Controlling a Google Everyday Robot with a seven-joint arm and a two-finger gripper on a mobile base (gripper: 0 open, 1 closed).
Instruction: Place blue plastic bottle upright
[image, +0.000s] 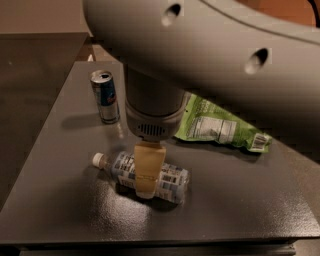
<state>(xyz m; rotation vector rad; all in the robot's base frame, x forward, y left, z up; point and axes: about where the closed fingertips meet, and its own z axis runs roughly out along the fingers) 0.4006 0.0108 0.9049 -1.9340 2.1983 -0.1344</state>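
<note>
The blue plastic bottle (172, 181) lies on its side on the dark grey table (235, 200), near the front. Its white cap (98, 159) points left. It is clear with a pale blue-and-white label. My gripper (146, 187) hangs from the big grey arm and sits over the middle of the bottle. One tan finger (148, 167) crosses the bottle's front and hides part of the label.
A slim blue-and-silver drink can (105, 96) stands upright at the back left of the table. A green snack bag (220, 125) lies flat at the back right. The arm's grey body fills the top of the view. The table's front edge runs along the bottom.
</note>
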